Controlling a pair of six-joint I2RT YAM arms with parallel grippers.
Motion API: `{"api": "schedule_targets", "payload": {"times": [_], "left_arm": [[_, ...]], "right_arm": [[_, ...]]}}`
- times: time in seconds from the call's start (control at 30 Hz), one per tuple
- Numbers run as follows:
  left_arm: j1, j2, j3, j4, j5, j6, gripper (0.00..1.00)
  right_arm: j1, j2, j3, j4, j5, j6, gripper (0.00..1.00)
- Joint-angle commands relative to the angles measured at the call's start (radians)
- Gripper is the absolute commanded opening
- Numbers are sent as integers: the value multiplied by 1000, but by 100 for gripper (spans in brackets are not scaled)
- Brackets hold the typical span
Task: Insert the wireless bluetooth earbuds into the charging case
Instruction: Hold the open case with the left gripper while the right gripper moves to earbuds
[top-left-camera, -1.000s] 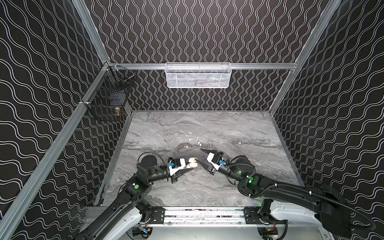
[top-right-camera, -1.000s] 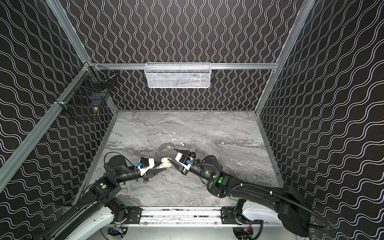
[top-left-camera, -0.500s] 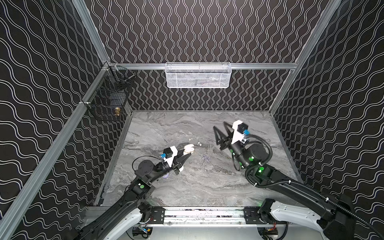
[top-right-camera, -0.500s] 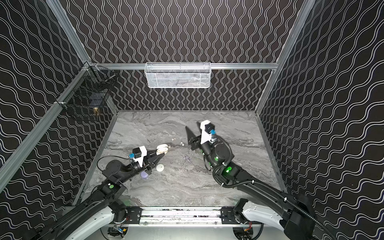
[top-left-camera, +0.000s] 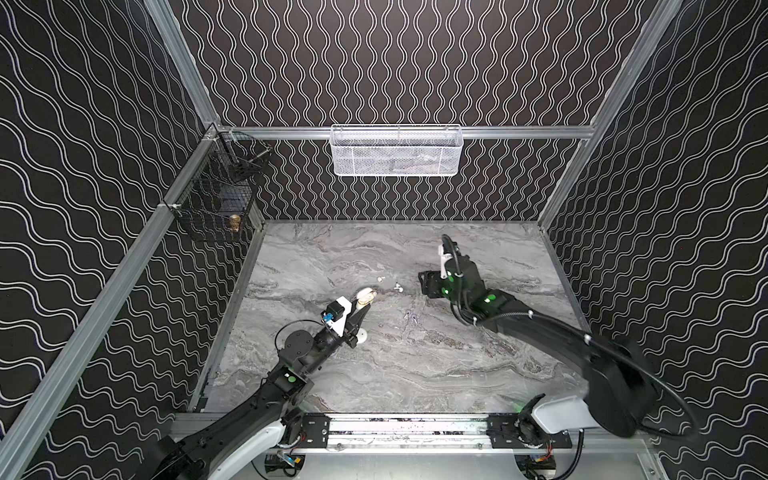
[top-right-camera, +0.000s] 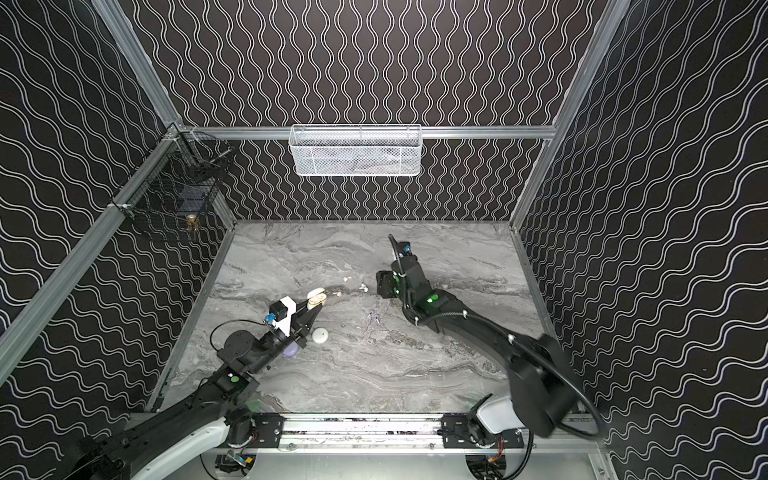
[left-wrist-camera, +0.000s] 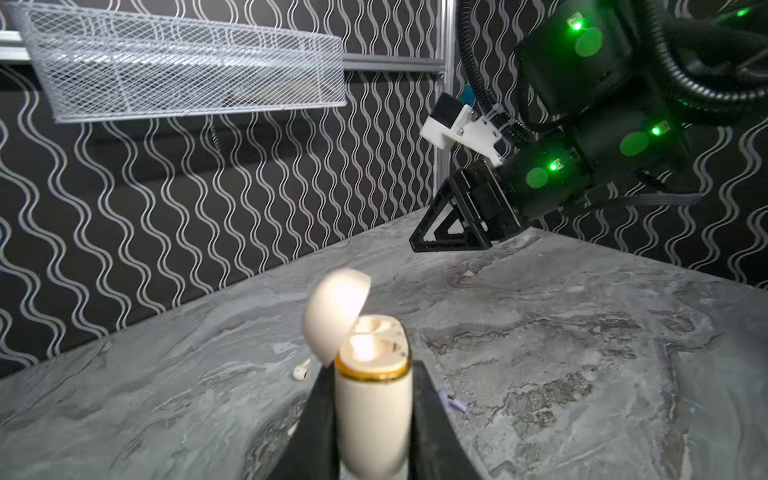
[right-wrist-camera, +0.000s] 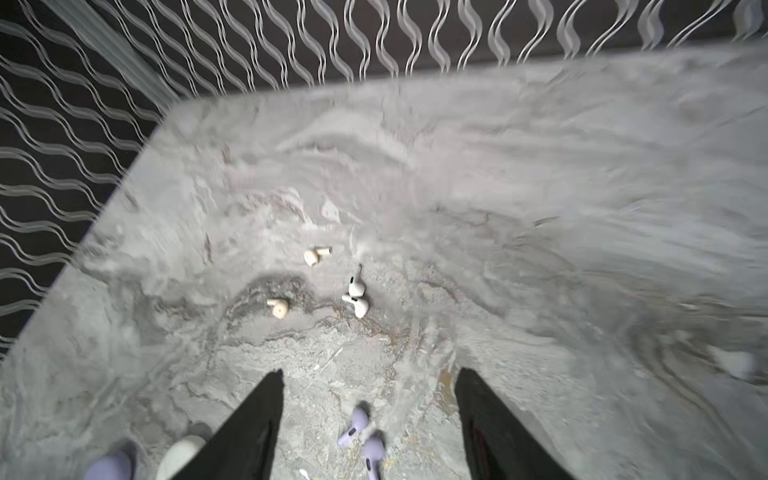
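Clamped in left gripper, lower centre of frame: case, lid open, sockets seemingly empty. Right gripper wide, empty, near lilac buds. Loose on desk, mid-frame: cream buds, white buds. Probably early: nothing inserted yet.

Six earbuds show, two cream, two white and two lilac, plus three cases and two baskets.

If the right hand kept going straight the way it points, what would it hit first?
Most likely the tabletop ahead of the right hand, near the white earbud pair; depth is unclear, so those buds might come first.
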Motion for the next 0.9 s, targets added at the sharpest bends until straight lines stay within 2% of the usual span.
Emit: {"api": "schedule_targets", "payload": {"times": [0.0,0.13,0.23,0.43,0.67,0.87], "left_arm": [[1,-2,2,40,-72,22,0],[1,21,24,18,-45,21,0],[1,54,25,50,-51,12,0],[2,43,33,17,-57,15,0],[1,52,35,22,-70,18,0],[2,43,33,18,-71,17,0]], "right_arm": [[1,125,121,-140,-70,-1,63],[1,299,257,-206,-36,1,61],[6,425,380,-302,45,18,62],[17,593,528,-349,92,18,70],[40,708,650,-390,115,11,80],[51,746,676,-415,153,10,81]]}}
